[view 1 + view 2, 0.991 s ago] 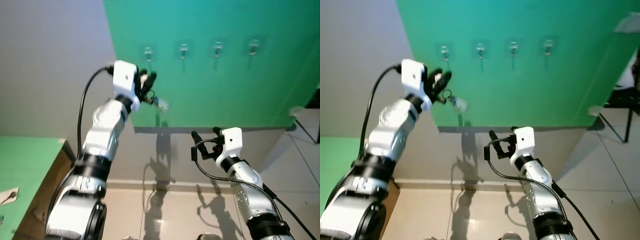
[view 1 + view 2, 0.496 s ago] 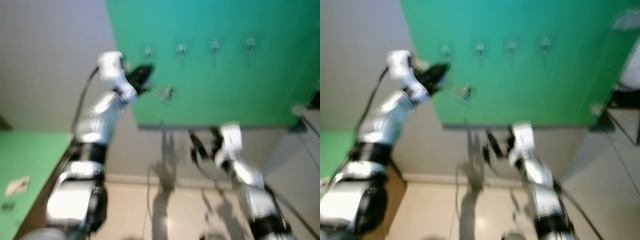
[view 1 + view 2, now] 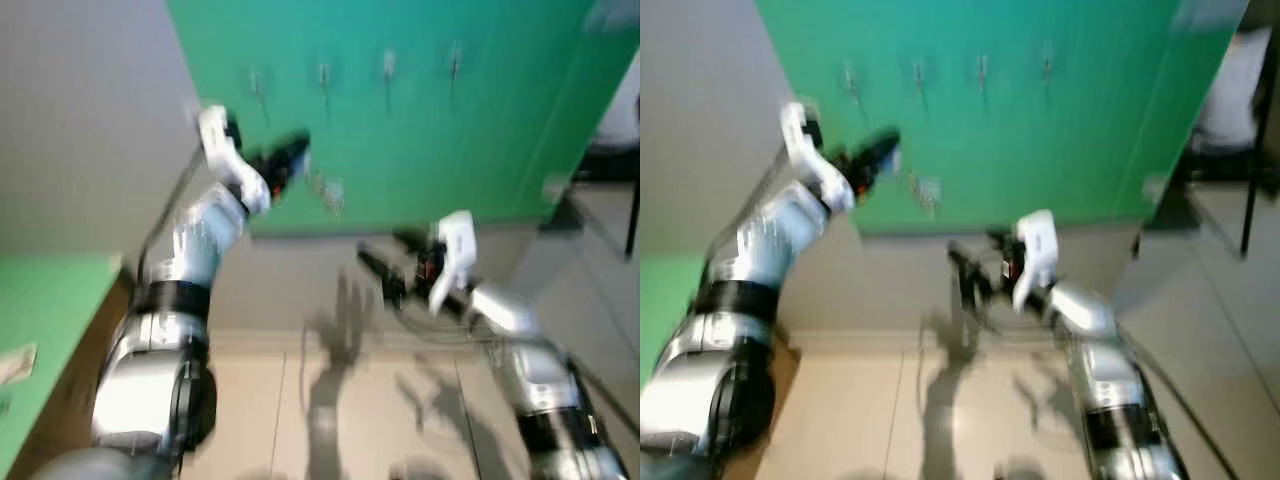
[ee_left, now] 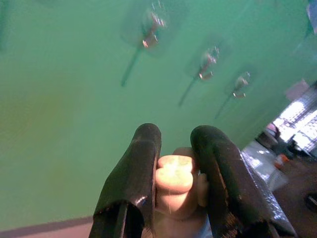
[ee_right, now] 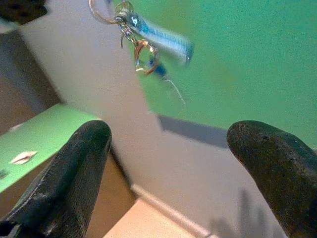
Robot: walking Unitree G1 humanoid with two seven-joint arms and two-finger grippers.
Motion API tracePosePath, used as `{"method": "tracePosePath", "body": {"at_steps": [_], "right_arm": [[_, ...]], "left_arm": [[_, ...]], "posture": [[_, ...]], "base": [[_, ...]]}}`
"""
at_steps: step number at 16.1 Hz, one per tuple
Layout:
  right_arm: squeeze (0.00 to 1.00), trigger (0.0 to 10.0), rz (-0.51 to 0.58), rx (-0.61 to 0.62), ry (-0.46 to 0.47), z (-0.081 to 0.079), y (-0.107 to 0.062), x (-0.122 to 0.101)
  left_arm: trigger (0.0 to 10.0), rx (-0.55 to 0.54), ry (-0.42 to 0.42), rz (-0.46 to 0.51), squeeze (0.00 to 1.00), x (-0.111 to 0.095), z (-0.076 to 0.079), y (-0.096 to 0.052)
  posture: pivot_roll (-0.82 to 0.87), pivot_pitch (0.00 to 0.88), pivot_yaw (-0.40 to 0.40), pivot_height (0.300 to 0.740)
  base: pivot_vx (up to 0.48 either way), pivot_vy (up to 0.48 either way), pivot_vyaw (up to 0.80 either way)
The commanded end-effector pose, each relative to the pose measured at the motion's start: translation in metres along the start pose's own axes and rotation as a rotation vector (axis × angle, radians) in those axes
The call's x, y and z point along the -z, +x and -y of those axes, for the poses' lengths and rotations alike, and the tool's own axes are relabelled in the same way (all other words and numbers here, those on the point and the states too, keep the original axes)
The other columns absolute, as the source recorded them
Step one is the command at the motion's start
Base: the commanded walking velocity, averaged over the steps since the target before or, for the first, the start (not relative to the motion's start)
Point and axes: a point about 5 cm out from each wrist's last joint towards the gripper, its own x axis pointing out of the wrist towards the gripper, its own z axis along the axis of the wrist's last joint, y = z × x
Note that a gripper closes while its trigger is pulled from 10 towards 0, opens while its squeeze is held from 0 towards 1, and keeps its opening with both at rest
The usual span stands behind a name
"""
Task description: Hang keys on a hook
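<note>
- Green panel (image 3: 440, 130) on a grey wall (image 3: 90, 120).
- Beige tiled floor (image 3: 360, 420).
- Green table (image 3: 40, 310) at left.
- Dark chair (image 3: 1225, 170) at right.

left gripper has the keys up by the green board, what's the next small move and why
Probably raise the left gripper up and a little toward the nearest small metal hook. Its black fingers are shut on the bunch of keys with a pale fob, which dangles below the row of hooks on the green wall panel, so the ring has to get above a hook tip. The views are blurred, so go slowly.
</note>
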Motion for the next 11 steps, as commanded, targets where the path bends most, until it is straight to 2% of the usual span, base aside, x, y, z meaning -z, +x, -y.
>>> {"method": "tracePosePath", "body": {"at_steps": [1, 6, 11], "right_arm": [[0.00, 10.0, 0.008, -0.060, 0.007, -0.009, 0.006, -0.007], [0.00, 10.0, 0.000, -0.132, 0.059, -0.016, 0.010, -0.020], [0.00, 10.0, 0.021, -0.181, 0.104, -0.029, 0.026, -0.033]], "left_arm": [[0.0, 0.012, 0.005, 0.014, 0.00, -0.009, 0.001, -0.001], [0.0, 0.043, -0.007, 0.012, 0.00, -0.010, 0.007, 0.001], [0.0, 0.073, -0.011, 0.022, 0.00, -0.016, 0.016, 0.004]], "posture": [[-0.23, 0.000, 0.095, 0.736], [-0.23, 0.000, 0.093, 0.736], [-0.22, 0.000, 0.100, 0.736]], "base": [[0.000, 0.000, 0.00], [0.000, 0.000, 0.00], [0.000, 0.000, 0.00]]}}
